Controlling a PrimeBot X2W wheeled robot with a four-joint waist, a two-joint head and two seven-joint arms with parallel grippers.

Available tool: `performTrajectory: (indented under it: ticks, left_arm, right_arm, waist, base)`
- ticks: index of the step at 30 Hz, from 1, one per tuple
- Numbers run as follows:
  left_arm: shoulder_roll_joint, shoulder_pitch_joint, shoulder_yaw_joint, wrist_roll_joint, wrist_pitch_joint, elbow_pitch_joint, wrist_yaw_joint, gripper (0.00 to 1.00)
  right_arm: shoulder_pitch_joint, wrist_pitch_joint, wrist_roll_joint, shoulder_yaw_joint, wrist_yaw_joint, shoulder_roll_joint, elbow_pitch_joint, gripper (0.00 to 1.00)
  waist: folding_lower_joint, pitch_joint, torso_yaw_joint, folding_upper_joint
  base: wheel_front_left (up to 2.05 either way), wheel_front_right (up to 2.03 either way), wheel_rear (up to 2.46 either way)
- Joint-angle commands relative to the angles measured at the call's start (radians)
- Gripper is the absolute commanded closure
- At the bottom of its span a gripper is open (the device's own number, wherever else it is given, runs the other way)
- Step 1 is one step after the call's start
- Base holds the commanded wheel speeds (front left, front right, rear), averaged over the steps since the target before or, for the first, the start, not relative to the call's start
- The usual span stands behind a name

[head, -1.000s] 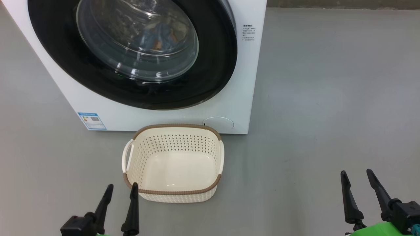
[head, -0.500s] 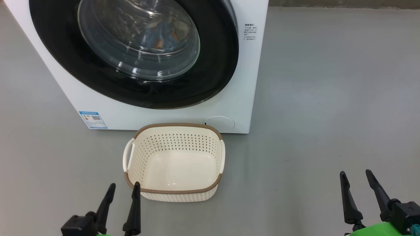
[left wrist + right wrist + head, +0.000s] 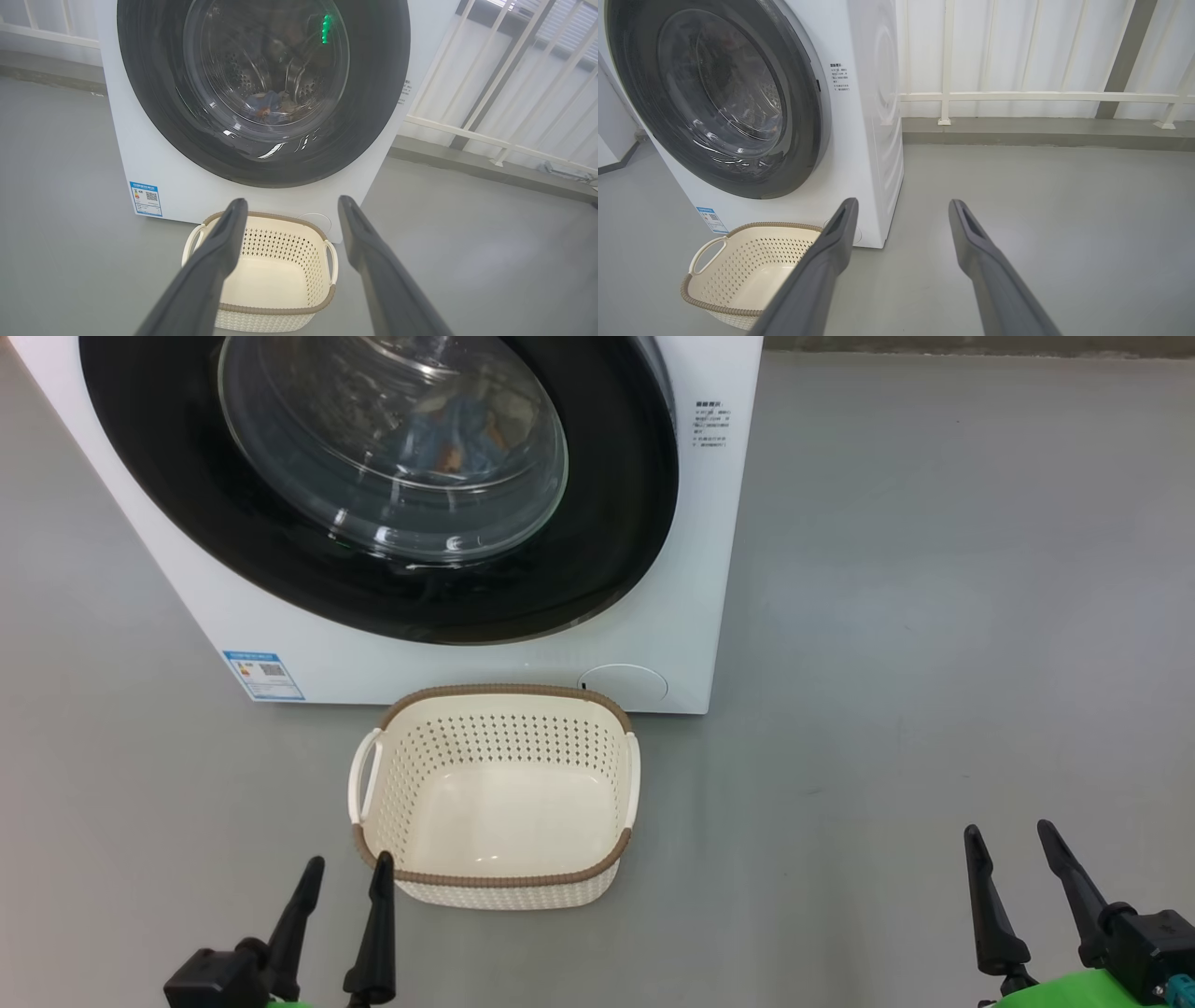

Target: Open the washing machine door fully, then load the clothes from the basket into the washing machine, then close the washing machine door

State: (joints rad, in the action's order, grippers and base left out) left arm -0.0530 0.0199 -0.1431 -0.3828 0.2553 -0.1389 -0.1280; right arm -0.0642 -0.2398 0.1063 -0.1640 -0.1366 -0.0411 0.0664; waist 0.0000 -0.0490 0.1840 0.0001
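Since the washing machine door (image 3: 392,457) lies flat against the front of the washing machine (image 3: 695,616), with the blue clothes (image 3: 457,434) seen through its glass low in the drum and the basket (image 3: 504,879) empty, I judge that the task is at its end and only a check of the latch is left. If you want to be sure, push slowly on the wide black rim and not on the glass bowl. I cannot tell from here on which side the latch is, so push near the middle of the rim's edge.

Your left tool (image 3: 348,861) is spread wide and holds nothing; it points forward, held level above and back from the basket. Your right tool (image 3: 1007,828) is also spread and empty, well apart to the right over the bare floor (image 3: 934,663).

Mind the basket: it stands just in front of the machine, between your left tool and the door, so go over it. The white railing (image 3: 1041,96) is behind, away from your path.
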Motion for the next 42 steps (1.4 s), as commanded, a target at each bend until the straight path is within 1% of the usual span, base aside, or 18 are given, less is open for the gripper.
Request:
performTrajectory:
  ticks: [1, 4, 5, 9, 12, 16, 19, 22, 42]
  left_arm:
    - [-0.015, -0.027, 0.035, 0.006, 0.006, 0.028, -0.003, 0.0]
    - [-0.013, -0.026, 0.04, 0.007, 0.006, 0.026, -0.003, 0.0]
    - [0.0, 0.0, 0.004, 0.0, 0.0, -0.002, 0.0, 1.0]
    - [0.014, 0.012, -0.006, -0.001, -0.001, -0.047, 0.0, 1.0]
    - [0.013, 0.009, -0.004, -0.032, -0.007, -0.046, 0.001, 1.0]
    - [0.009, 0.006, 0.002, -0.075, -0.016, -0.047, 0.001, 1.0]
    - [0.007, 0.003, 0.006, -0.107, -0.023, -0.049, 0.001, 1.0]
    - [0.005, 0.0, 0.009, -0.128, -0.027, -0.051, 0.001, 1.0]
    - [-0.006, -0.023, 0.037, -0.335, -0.075, -0.063, 0.0, 1.0]
  right_arm:
    - [0.027, -0.013, 0.001, 0.03, 0.006, -0.009, -0.02, 0.0]
    - [0.027, -0.014, 0.0, 0.031, 0.006, -0.009, -0.018, 0.0]
    - [0.0, 0.0, 0.0, 0.001, 0.0, 0.0, 0.005, 1.0]
    - [-0.001, 0.002, 0.001, 0.0, 0.0, 0.009, 0.06, 1.0]
    - [0.004, 0.014, 0.036, -0.005, 0.0, 0.009, 0.063, 1.0]
    - [0.008, 0.026, 0.085, -0.001, 0.0, 0.008, 0.066, 1.0]
    - [0.012, 0.033, 0.121, 0.002, 0.0, 0.008, 0.069, 1.0]
    - [0.015, 0.037, 0.145, 0.004, 0.0, 0.007, 0.071, 1.0]
    - [0.043, 0.092, 0.385, 0.013, 0.001, 0.005, 0.09, 1.0]
  waist:
    - [0.0, 0.0, 0.0, -0.0001]
    - [0.0, 0.002, 0.001, -0.0001]
    - [0.0, 0.002, 0.001, -0.0001]
    - [0.0, 0.002, 0.001, -0.0001]
    - [0.0003, 0.003, 0.0, -0.0001]
    - [0.0023, 0.007, -0.009, -0.0001]
    - [0.0006, 0.007, -0.013, -0.0001]
    - [0.0002, 0.007, -0.016, -0.0001]
    - [0.0001, 0.014, -0.046, -0.0001]
  base:
    - [0.0, 0.0, 0.0]
    - [0.0, 0.0, 0.0]
    - [0.0, 0.0, 0.0]
    - [0.0, 0.0, 0.0]
    - [0.0, 0.0, 0.0]
    - [0.0, 0.0, 0.0]
    - [0.0, 0.0, 0.0]
    - [0.0, 0.0, 0.0]
    - [0.0, 0.0, 0.0]
